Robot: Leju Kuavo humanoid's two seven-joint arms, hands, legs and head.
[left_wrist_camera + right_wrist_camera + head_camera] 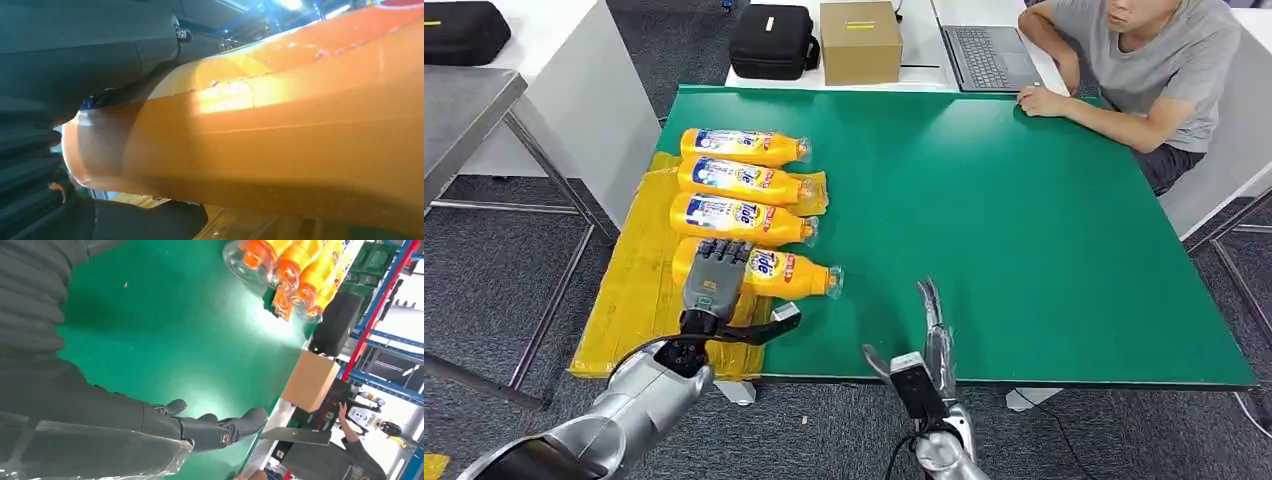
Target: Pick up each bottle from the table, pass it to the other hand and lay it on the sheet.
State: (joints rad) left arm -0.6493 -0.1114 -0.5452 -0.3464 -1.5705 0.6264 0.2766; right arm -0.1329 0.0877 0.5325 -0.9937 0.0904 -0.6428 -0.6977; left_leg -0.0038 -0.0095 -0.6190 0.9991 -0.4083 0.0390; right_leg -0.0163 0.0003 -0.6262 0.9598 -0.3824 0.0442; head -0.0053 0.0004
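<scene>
Left hand [716, 275]: fingers wrapped over nearest bottle [769, 270], held just above yellow sheet [629, 290] at green bench [1044, 230] edge. Right hand [932, 320]: fingers straight, apart, empty, above bench. Three further bottles [739, 183] in row behind. Beyond: cardboard box [860, 40], black case [772, 40], laptop [989, 50], seated person [1144, 70].

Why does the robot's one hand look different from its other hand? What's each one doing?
The left hand holds the nearest orange bottle, fingers on top of it; the right hand holds nothing. The left hand is over the yellow sheet at the table's left edge; the right hand hangs over bare green table. The left hand's fingers bend around the bottle; the right hand's fingers are stretched out and apart. Both are dark grey hands on silver arms.
</scene>
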